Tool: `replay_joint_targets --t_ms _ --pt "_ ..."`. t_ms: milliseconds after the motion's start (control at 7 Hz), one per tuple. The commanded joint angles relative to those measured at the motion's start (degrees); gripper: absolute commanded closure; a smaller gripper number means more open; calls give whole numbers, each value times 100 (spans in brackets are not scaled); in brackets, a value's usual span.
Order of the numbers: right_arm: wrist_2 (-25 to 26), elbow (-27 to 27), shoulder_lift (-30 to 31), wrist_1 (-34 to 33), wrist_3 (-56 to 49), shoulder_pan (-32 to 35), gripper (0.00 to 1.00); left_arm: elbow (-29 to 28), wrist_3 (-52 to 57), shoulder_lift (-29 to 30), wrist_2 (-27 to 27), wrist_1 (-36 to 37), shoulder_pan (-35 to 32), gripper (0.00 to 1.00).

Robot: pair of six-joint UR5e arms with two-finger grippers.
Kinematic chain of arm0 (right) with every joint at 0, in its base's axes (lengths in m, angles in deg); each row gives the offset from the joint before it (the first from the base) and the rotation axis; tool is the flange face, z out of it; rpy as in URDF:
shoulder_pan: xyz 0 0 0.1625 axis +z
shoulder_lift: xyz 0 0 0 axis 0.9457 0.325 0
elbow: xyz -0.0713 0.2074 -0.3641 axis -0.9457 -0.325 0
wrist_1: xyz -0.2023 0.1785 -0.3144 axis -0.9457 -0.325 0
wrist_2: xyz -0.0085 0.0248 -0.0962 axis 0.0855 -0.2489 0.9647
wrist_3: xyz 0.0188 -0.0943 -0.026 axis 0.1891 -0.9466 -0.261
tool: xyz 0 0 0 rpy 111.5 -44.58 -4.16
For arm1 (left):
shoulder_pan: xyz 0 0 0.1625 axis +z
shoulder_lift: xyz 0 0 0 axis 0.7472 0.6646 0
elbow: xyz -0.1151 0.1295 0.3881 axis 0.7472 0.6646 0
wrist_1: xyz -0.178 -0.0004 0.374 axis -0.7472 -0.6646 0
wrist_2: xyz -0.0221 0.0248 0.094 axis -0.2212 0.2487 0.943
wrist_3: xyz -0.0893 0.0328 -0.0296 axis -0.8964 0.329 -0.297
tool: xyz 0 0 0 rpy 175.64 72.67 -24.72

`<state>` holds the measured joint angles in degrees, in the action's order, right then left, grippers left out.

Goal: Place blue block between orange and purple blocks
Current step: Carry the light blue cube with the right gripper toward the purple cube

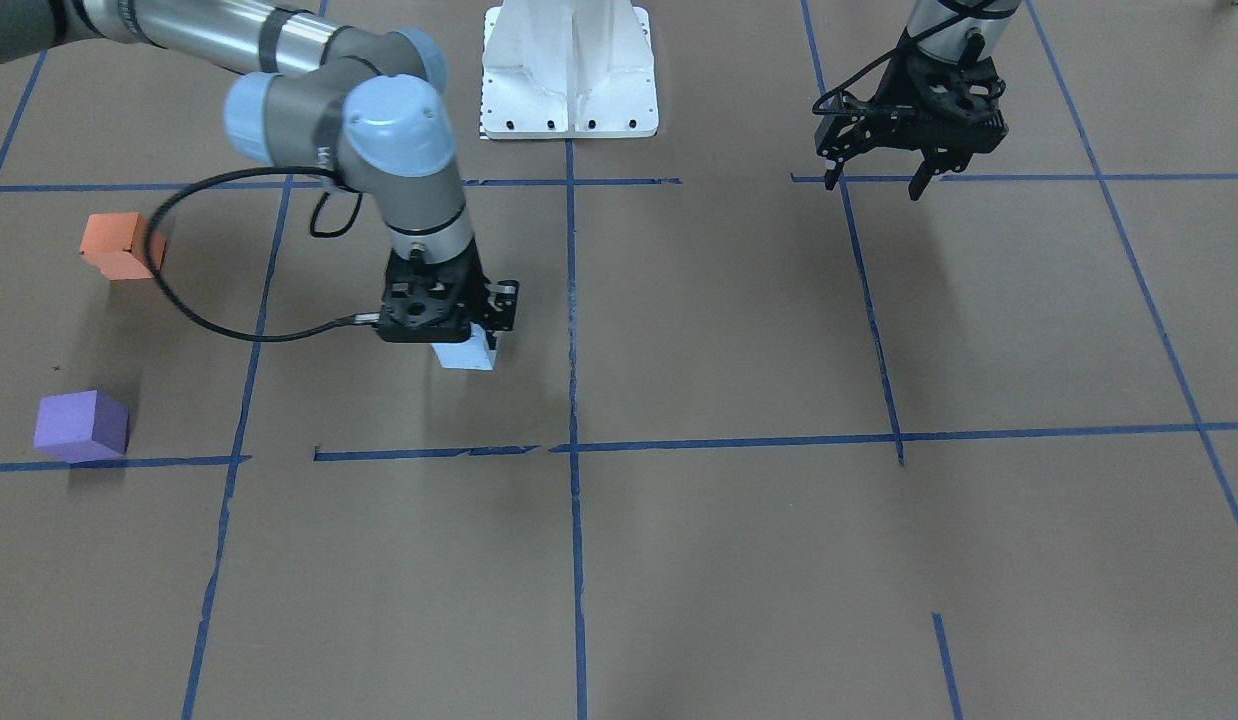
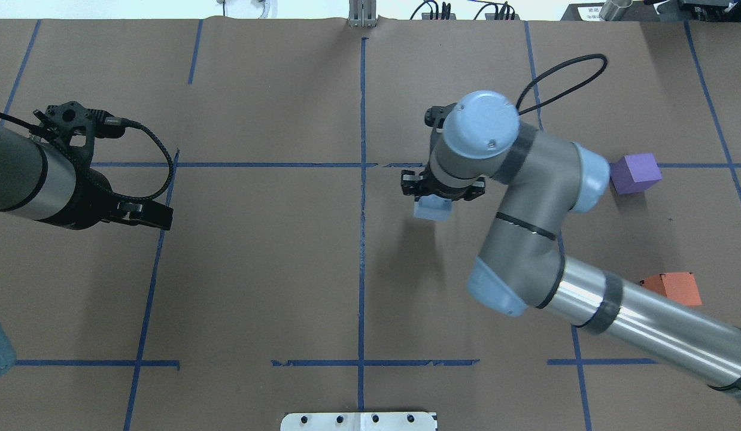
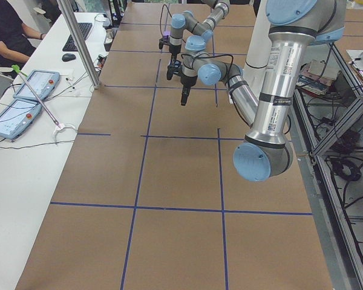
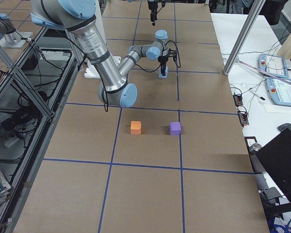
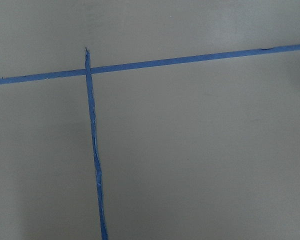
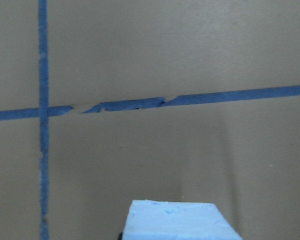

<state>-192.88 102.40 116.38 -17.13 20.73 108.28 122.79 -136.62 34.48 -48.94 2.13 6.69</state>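
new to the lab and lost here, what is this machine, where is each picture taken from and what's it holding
This is a robot with two jointed arms at a table marked with blue tape lines. Each arm ends in a two-finger hand. One picture faces the robot from across the table, one looks down from behind it, two look along the table from its ends, and two come from cameras on the wrists. The right hand is shut on a light blue block, seemingly held just above the table. The left hand is open and empty. An orange block and a purple block sit apart on the table, with a gap between them.
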Motion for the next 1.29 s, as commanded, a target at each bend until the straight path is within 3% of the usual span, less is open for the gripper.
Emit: replay_joint_targets --t_ms 0,429,1143 --pt "-871 703 1298 24 -1192 1001 97 21 -10 -5 7 16 0 0" --pt "-1722 769 3005 795 -2846 2258 96 21 -115 3 24 16 17 0" --pt "-1944 505 3467 885 -3072 2429 91 21 -124 3 33 16 35 0"
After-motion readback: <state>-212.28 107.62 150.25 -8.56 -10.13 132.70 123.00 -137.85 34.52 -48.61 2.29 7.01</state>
